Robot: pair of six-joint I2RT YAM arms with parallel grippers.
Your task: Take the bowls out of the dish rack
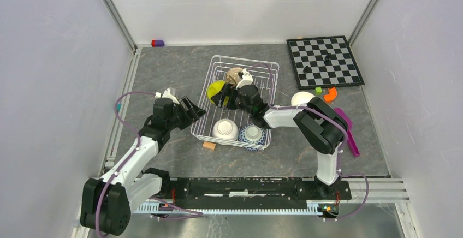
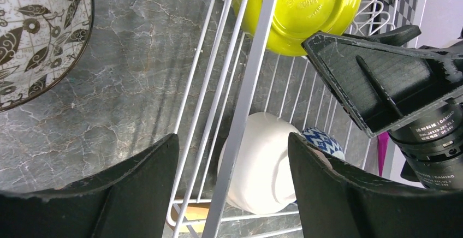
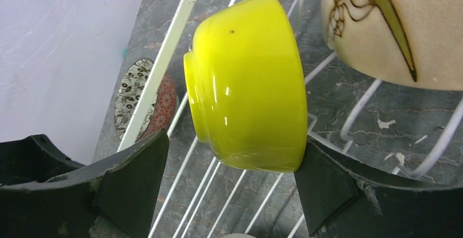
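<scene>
The white wire dish rack (image 1: 262,74) stands mid-table. It holds a yellow-green bowl (image 1: 215,90) on edge, a tan bowl (image 1: 234,75), a white bowl (image 1: 224,130) and a blue-and-white bowl (image 1: 253,134). Another white bowl (image 1: 302,98) sits on the table right of the rack. A leaf-patterned bowl (image 2: 33,30) with a pinkish outside (image 3: 164,99) lies on the table left of the rack. My right gripper (image 3: 232,159) is open around the yellow-green bowl (image 3: 248,85), the right finger at its rim. My left gripper (image 2: 232,142) is open astride the rack's left rim (image 2: 254,79).
A chessboard (image 1: 325,60) with pieces lies at the back right. A purple scoop (image 1: 348,131) and small orange and green pieces (image 1: 329,93) lie right of the rack. A tan block (image 1: 208,146) sits at the rack's near corner, and a red-blue block (image 1: 158,43) by the back wall.
</scene>
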